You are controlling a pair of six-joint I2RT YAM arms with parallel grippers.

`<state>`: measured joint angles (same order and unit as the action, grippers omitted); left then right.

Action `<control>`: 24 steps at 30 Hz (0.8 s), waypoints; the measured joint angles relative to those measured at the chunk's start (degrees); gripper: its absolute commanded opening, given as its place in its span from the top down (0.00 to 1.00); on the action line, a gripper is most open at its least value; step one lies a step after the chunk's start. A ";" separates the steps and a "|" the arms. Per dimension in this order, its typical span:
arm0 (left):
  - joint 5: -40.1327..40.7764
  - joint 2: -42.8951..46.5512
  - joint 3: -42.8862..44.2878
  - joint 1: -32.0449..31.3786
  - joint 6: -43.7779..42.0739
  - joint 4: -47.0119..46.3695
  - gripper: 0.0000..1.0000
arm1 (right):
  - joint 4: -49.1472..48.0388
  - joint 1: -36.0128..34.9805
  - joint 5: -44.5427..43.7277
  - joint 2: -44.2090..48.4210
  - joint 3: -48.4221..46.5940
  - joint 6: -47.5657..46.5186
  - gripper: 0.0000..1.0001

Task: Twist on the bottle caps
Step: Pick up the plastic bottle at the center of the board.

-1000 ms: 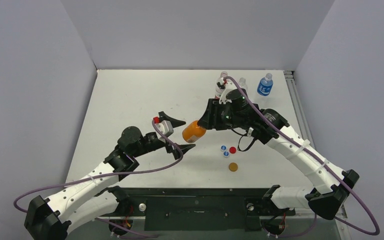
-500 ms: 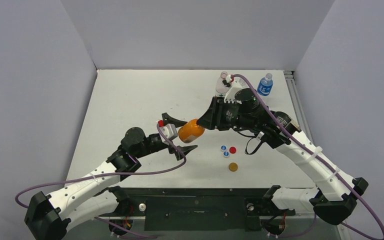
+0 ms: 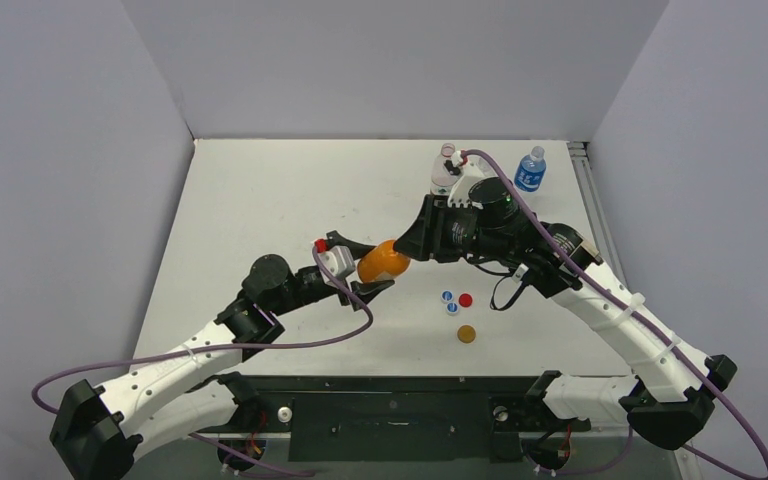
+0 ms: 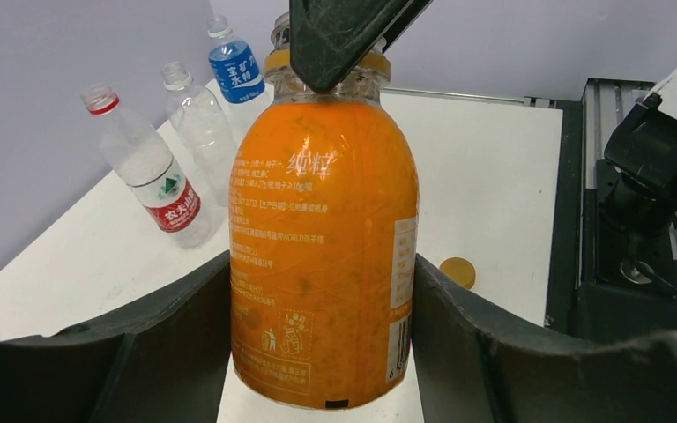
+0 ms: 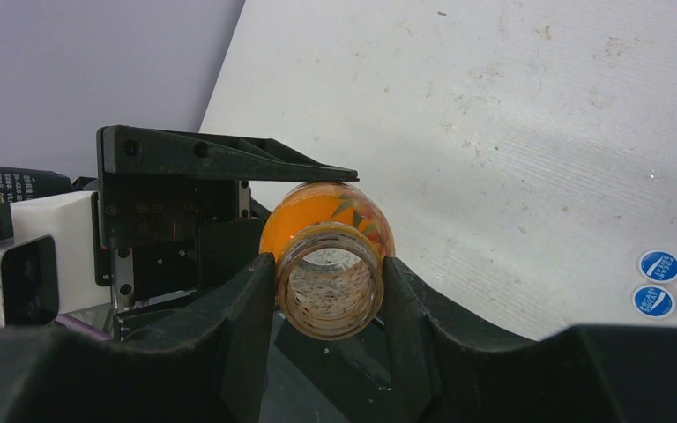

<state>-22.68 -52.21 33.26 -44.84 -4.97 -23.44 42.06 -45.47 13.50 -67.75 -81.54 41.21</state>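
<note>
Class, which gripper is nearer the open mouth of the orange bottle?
Right. The right gripper has its jaws on the neck of the orange bottle, right at the mouth; the left gripper has its jaws against the lower body, farther away.

This is looking like a robotics lab test cell. Plain grey partition walls (image 3: 390, 60) are boxing in a white counter (image 3: 260, 190) on three sides. At the counter's near edge, a white left arm (image 3: 175, 365) and right arm (image 3: 615, 315) are standing bolted to a black base plate (image 3: 390, 410), with purple cables (image 3: 280, 346) looping off them.

An orange bottle (image 4: 324, 220) between fingers of the left hand (image 4: 319, 264)
</note>
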 measured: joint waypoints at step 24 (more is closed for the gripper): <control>17.20 2.99 0.02 -0.33 4.59 9.14 0.71 | 3.43 6.99 -25.46 10.32 3.93 -0.39 0.19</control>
<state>-5.48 -49.21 33.28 -45.17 -0.38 -14.31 45.50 -38.48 -11.97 -57.43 -77.60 40.82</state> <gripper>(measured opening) 0.593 0.812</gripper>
